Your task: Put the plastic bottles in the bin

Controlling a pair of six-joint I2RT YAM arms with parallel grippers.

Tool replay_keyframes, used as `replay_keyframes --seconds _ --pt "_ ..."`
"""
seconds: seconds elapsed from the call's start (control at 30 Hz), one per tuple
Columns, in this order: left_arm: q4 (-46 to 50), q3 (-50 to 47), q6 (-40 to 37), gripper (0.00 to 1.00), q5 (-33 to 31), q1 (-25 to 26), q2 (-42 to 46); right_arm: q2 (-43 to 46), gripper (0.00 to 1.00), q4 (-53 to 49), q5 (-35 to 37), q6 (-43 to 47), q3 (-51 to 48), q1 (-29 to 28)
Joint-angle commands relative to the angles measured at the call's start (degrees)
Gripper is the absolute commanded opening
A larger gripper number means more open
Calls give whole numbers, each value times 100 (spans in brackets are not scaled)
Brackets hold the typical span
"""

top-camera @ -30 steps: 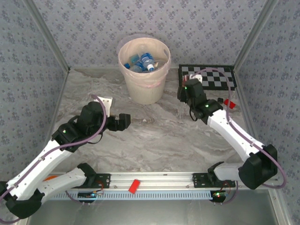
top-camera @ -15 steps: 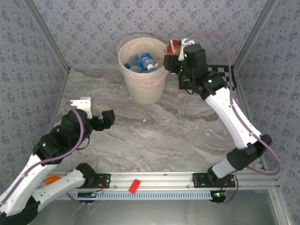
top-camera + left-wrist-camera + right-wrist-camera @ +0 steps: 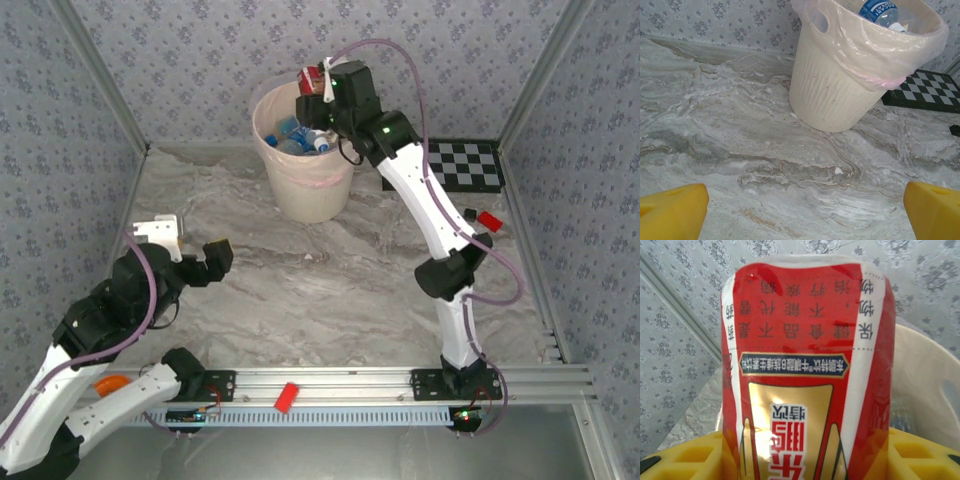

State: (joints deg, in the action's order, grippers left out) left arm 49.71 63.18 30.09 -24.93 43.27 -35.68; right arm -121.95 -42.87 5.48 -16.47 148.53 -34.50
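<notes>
- Left gripper hangs well short of the bin, fingers spread wide, nothing between them.
- Blue-labelled plastic bottles lie inside the bin.
- Right gripper is over the bin's far rim, clamping a red-labelled bottle.

The right gripper holds a bottle over the bin's rim, seemingly above other bottles lying inside.

The arms were white with black joints, looped purple cables and green lights; fingers were yellow.
</notes>
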Motion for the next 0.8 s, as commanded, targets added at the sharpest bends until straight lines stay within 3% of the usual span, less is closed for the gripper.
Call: replay_keyframes --seconds 0.0,0.6,0.73,0.77 --pt "142 76 40 100 -95 40 86 -329 55 -213 -134 -44 404 -25" --pt "241 -69 76 100 -194 25 294 -898 56 412 -220 -21 400 -268" --pt "205 -77 52 100 -214 39 290 -903 78 376 -268 59 396 -280" --pt "193 -88 52 100 -220 30 290 -900 92 384 -262 81 396 -290"
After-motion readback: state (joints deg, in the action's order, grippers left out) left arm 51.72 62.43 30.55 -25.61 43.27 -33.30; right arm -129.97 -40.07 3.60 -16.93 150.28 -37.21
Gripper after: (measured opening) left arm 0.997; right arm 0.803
